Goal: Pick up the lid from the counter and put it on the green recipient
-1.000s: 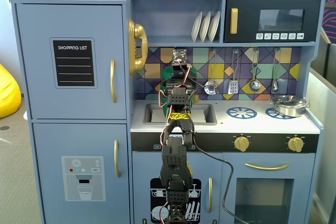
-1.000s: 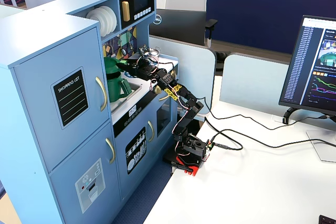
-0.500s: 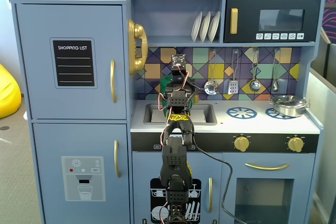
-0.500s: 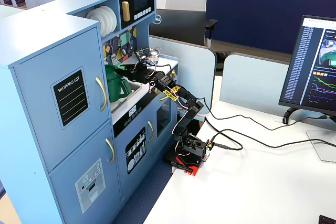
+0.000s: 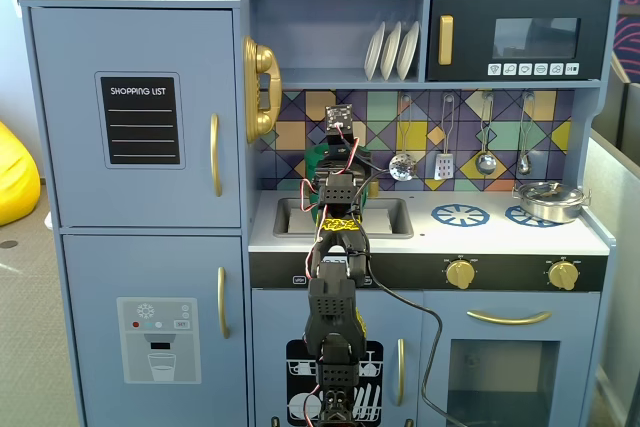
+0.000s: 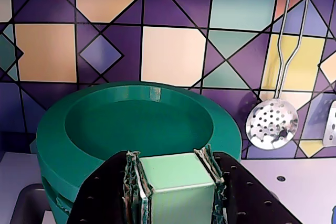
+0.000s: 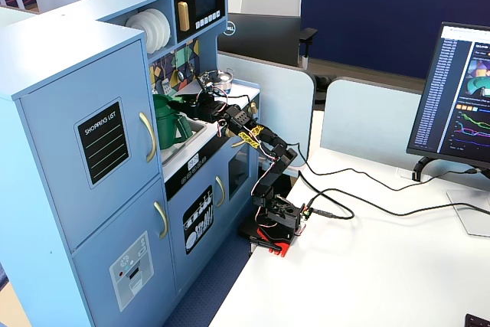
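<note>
In the wrist view my gripper (image 6: 173, 157) is shut on the pale-green square knob (image 6: 176, 182) of the lid (image 6: 136, 124), a round green disc with a sunken middle. The lid lies level over the top of the green recipient (image 6: 56, 203); only a strip of the pot's ribbed side shows below the lid's rim. I cannot tell whether the lid rests fully on the pot. In a fixed view the dark-green pot (image 7: 168, 126) stands in the sink with the gripper (image 7: 193, 102) over it. In the front fixed view the arm hides most of the pot (image 5: 313, 160).
The sink (image 5: 385, 217) lies under and around the pot. Blue burner rings (image 5: 460, 215) and a steel pot (image 5: 548, 199) sit to the right. A skimmer (image 6: 272, 125) and other utensils hang on the tiled back wall. A shelf runs overhead.
</note>
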Controlling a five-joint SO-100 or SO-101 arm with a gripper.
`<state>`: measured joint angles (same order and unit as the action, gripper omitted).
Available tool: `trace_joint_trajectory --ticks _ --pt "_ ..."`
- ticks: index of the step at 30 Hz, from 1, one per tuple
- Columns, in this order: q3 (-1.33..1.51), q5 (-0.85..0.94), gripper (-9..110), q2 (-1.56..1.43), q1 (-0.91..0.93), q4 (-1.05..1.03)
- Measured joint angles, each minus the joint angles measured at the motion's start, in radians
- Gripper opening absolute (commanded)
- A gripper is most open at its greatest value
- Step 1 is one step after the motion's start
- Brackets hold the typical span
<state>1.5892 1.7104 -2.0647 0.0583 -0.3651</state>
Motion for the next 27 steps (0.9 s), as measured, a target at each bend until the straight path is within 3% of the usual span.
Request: trace_joint_trajectory --ticks 16,21,24,27 --pt "0.0 0.014 0 -0.018 -0.003 -0.034" --pt "0.0 0.006 39 -0.018 -0.002 -0.034" --pt "0.0 -0.018 46 -0.018 0.011 -0.025" --pt "0.0 -0.023 45 -0.032 0.031 -0.014"
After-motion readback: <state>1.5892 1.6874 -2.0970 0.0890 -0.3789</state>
